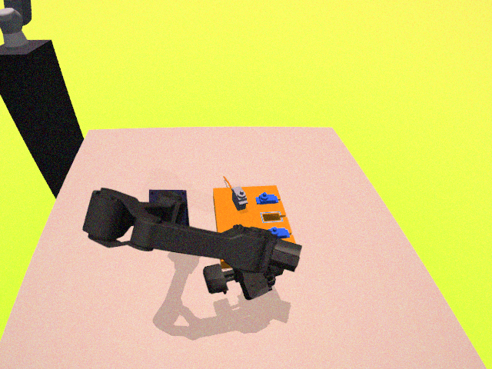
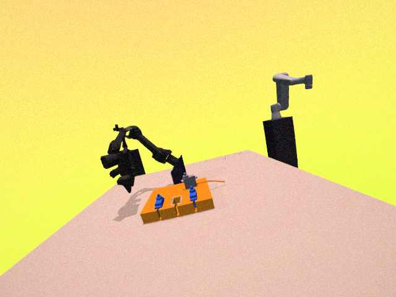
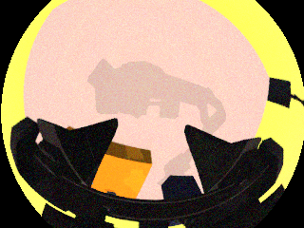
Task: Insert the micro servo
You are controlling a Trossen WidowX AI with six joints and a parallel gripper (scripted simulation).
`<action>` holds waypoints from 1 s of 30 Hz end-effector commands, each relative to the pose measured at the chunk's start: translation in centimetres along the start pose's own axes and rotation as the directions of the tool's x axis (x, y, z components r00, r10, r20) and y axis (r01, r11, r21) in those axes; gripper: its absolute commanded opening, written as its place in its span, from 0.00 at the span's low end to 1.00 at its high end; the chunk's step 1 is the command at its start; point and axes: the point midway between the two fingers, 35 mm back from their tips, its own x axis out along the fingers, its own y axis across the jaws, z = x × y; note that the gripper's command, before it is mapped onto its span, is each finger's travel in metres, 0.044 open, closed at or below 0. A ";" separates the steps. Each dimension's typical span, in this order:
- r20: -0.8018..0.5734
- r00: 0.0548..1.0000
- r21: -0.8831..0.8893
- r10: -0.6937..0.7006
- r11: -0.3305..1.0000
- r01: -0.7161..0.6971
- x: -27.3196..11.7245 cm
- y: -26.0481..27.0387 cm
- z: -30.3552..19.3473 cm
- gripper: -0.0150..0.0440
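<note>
The loose grey micro servo (image 1: 239, 197) (image 2: 190, 181) stands about upright on the orange deck (image 1: 226, 214) (image 2: 172, 189) (image 3: 119, 173), with its output shaft up. Its orange cable (image 1: 227, 181) (image 2: 214, 180) reaches out past the deck's edge. The marked empty pocket (image 1: 271, 217) (image 2: 176, 200) has a pale outline and a side notch, and lies between two blue servos. My gripper (image 1: 237, 294) (image 3: 152, 125) is open, with nothing between its fingers. It hangs above the table beside the deck, on the side away from the grey servo. The wrist view does not show the grey servo or the pocket.
One blue servo (image 1: 268, 199) (image 2: 192, 193) and another blue servo (image 1: 280, 232) (image 2: 159, 202) sit in the deck on either side of the pocket. My arm's dark base (image 2: 177, 174) stands behind the deck. A grey arm (image 2: 282, 92) stands on a black pedestal (image 1: 39, 99) (image 2: 281, 140) beyond the table.
</note>
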 end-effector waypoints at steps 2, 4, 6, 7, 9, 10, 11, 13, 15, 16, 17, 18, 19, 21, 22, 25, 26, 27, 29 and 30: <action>-0.002 1.000 -0.010 0.003 1.000 -0.003 0.0 0.1 -0.1 1.00; -0.005 1.000 -0.043 0.008 0.999 -0.008 -0.1 0.5 -0.3 1.00; -0.012 1.000 -0.097 0.016 0.995 -0.017 -0.2 1.0 -0.7 1.00; -0.015 1.000 -0.131 0.021 0.991 -0.023 -0.3 1.4 -0.9 1.00; -0.022 0.999 -0.190 0.031 0.981 -0.035 -0.4 2.0 -1.4 1.00; -0.026 0.999 -0.221 0.035 0.974 -0.040 -0.5 2.3 -1.7 1.00; -0.029 0.999 -0.254 0.040 0.966 -0.046 -0.6 2.7 -1.9 1.00; -0.037 0.998 -0.319 0.048 0.946 -0.057 -0.7 3.3 -2.4 1.00; -0.043 0.998 -0.381 0.056 0.922 -0.068 -0.9 3.9 -2.9 1.00; -0.046 0.997 -0.410 0.060 0.909 -0.074 -1.0 4.2 -3.2 1.00; -0.050 0.997 -0.440 0.064 0.894 -0.079 -1.1 4.5 -3.5 1.00; -0.054 0.996 -0.470 0.067 0.878 -0.085 -1.2 4.8 -3.8 1.00; -0.060 0.996 -0.497 0.071 0.863 -0.092 -1.3 5.1 -4.1 1.00; -0.068 0.995 -0.551 0.078 0.828 -0.103 -1.5 5.6 -4.7 1.00; -0.072 0.994 -0.575 0.081 0.811 -0.108 -1.6 5.9 -5.0 1.00; -0.084 0.992 -0.650 0.090 0.750 -0.123 -1.9 6.6 -6.0 1.00; -0.087 0.992 -0.675 0.092 0.727 -0.127 -2.0 6.9 -6.3 1.00; -0.089 0.991 -0.696 0.096 0.706 -0.131 -2.1 7.1 -6.6 1.00; -0.093 0.990 -0.734 0.102 0.665 -0.138 -2.3 7.5 -7.1 1.00; -0.096 0.990 -0.755 0.104 0.641 -0.140 -2.4 7.8 -7.4 1.00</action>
